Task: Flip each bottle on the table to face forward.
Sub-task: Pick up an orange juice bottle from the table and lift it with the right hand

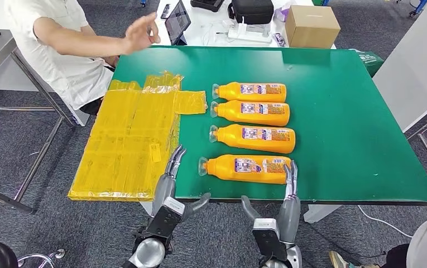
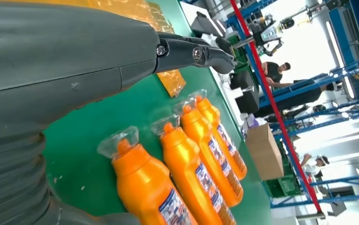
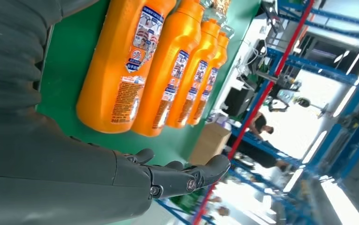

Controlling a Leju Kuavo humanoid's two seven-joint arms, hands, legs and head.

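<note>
Several orange bottles lie on their sides in a column on the green table, caps to the left, labels facing up. The nearest bottle lies by the table's front edge; behind it lie a second bottle, a third and the far bottle. My left hand is open with straight fingers, left of the nearest bottle's cap. My right hand is open at the nearest bottle's base end, fingers stretched beside it, holding nothing.
A yellow plastic sheet covers the table's left side. A person sits at the far left with a raised hand. A cardboard box, a tablet and a black bag stand on the white table behind.
</note>
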